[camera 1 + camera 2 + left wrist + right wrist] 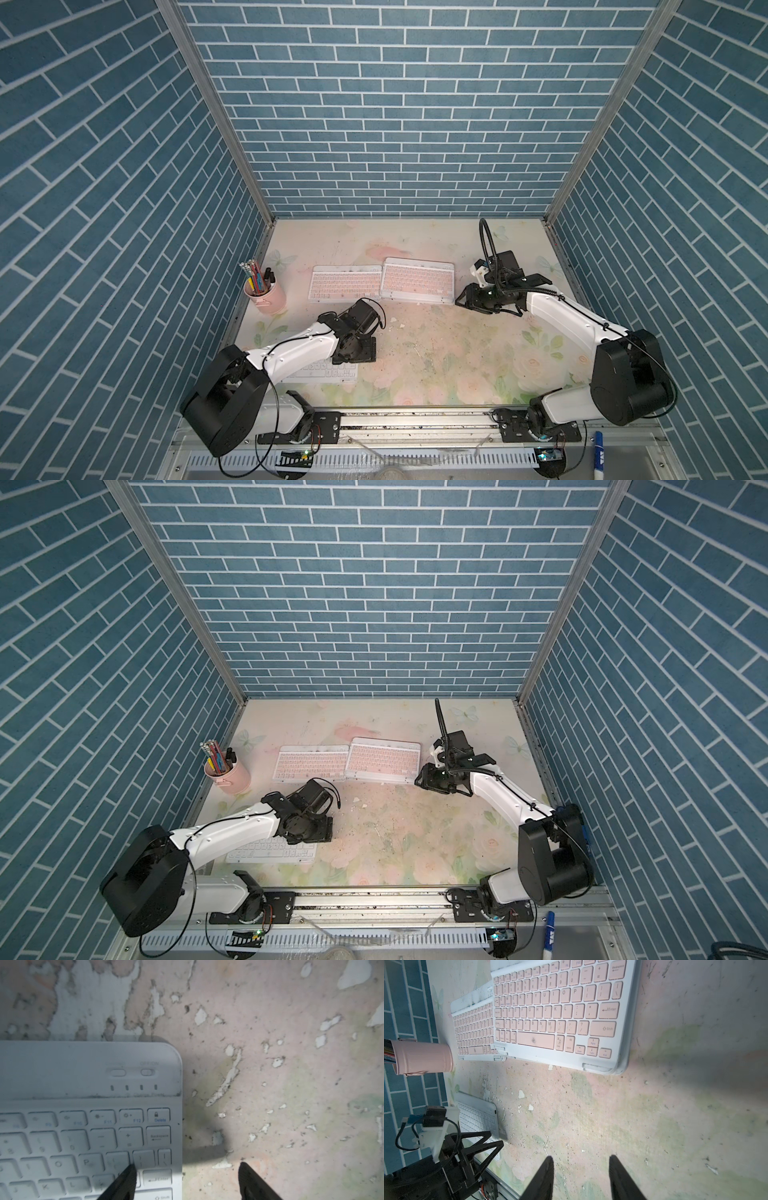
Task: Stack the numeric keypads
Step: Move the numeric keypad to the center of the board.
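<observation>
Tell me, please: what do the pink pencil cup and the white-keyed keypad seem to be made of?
Pink pencil cup: probably painted sheet metal, satin sheen; its rolled rim and side handle tab suggest a pail. White-keyed keypad: likely moulded plastic, matte; rounded corner, dirt smudges on the frame.

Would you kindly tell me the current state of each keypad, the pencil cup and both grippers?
white keypad: flat, keys up, under the left gripper.
left pink keypad: flat on the table, keys up.
right pink keypad: keys up, lying on a lower keypad.
pencil cup: upright, holding pencils.
left gripper: open, fingers straddling the white keypad's edge.
right gripper: open, empty, over bare table.
</observation>
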